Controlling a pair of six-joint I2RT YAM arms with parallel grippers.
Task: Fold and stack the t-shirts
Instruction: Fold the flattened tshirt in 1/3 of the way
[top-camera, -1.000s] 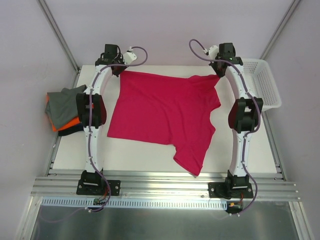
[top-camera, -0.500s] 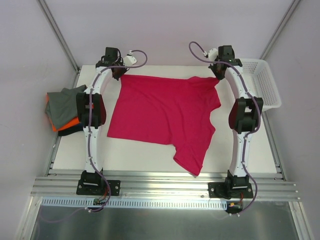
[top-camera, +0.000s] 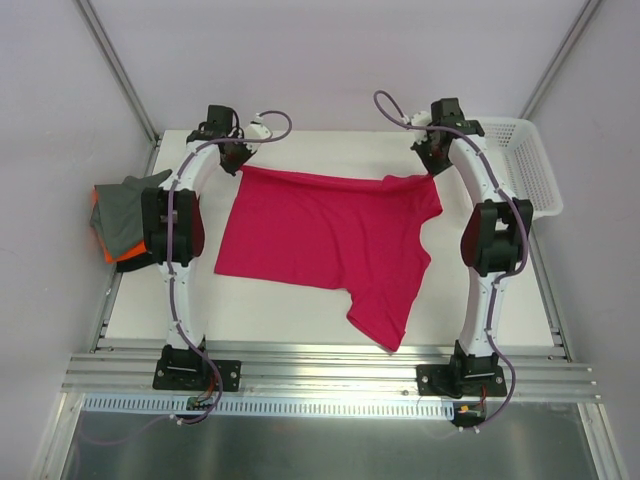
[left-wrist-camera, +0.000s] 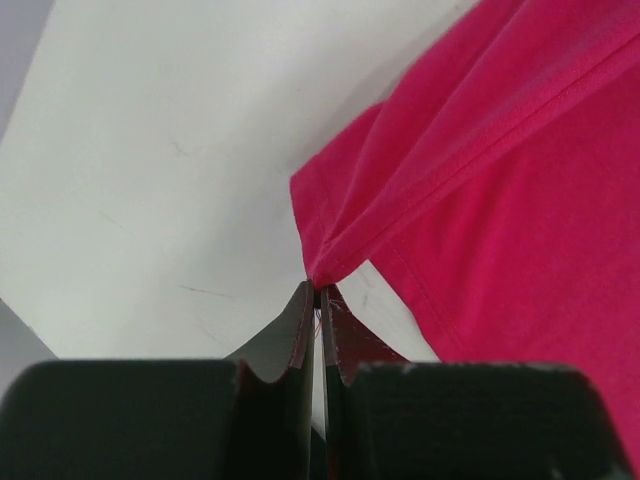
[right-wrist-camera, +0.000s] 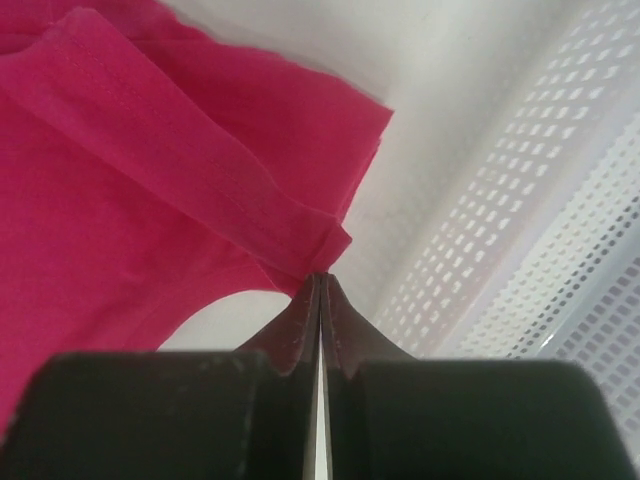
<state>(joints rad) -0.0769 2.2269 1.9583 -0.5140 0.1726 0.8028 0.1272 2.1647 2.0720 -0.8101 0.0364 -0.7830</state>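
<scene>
A magenta-pink t-shirt (top-camera: 325, 235) lies spread over the middle of the white table (top-camera: 270, 305), one sleeve hanging toward the front edge. My left gripper (top-camera: 238, 160) is shut on its far left corner, and in the left wrist view the cloth (left-wrist-camera: 480, 170) is pinched at my left gripper's (left-wrist-camera: 318, 290) tips. My right gripper (top-camera: 432, 165) is shut on the far right corner; the right wrist view shows the folded hem (right-wrist-camera: 200, 180) clamped at my right gripper's (right-wrist-camera: 320, 275) tips. The far edge is lifted off the table.
A pile of grey and orange t-shirts (top-camera: 125, 220) sits at the table's left edge. A white mesh basket (top-camera: 525, 165) stands at the far right, and its wall (right-wrist-camera: 520, 240) is close beside my right gripper. Metal rails run along the front edge.
Both grippers have drawn the shirt's far edge toward the front, so the far hem now lies lower in the top view. The left arm now covers more of the pile.
</scene>
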